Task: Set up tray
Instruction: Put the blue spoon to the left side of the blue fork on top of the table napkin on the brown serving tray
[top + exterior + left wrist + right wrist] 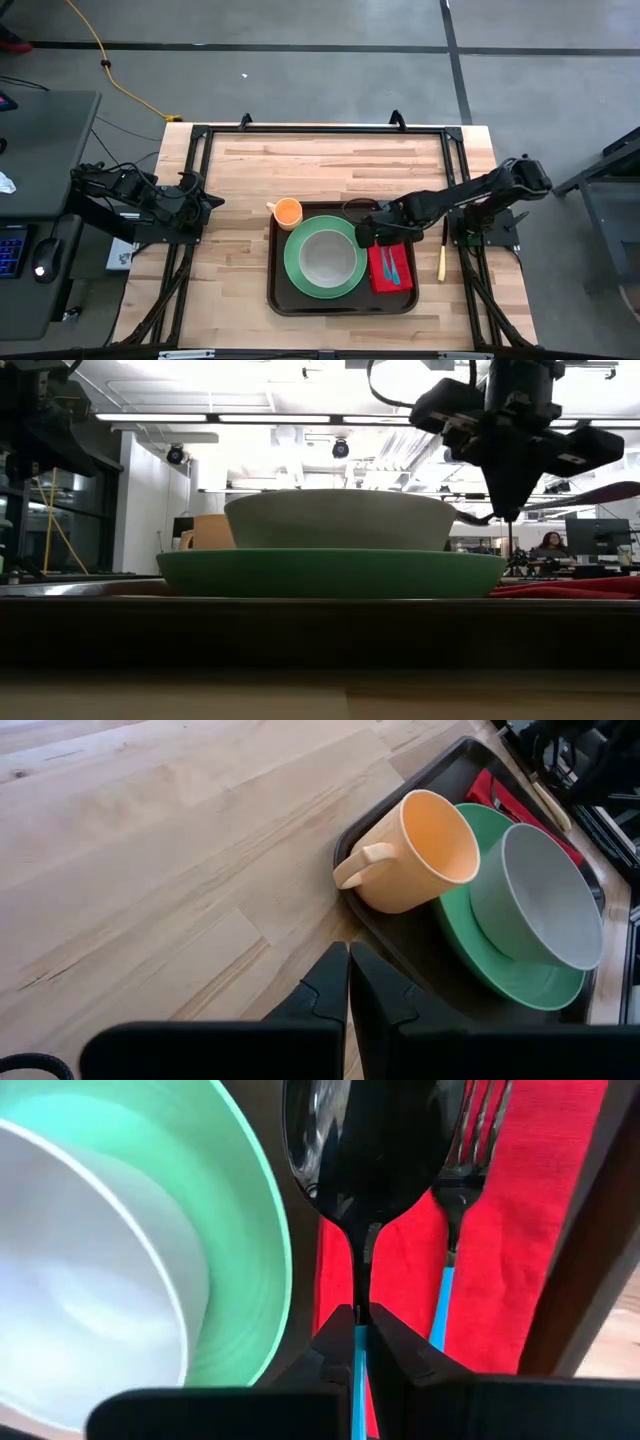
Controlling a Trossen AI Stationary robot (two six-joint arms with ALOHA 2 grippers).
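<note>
Clenched on a shiny black spoon (365, 1150) with a blue handle, the right gripper (357, 1325) hovers over the red cloth napkin (391, 268) inside the large dark brown plastic tray (279, 292), mid-surface.

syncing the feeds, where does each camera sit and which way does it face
High: above the table, straight down on tray; both arms.
Low: at tabletop height, level across green plate and bowl; right gripper above.
Left wrist: past the shut left gripper at cup.
Right wrist: right gripper pinching spoon over red napkin.
All four views share the green plate.
</note>
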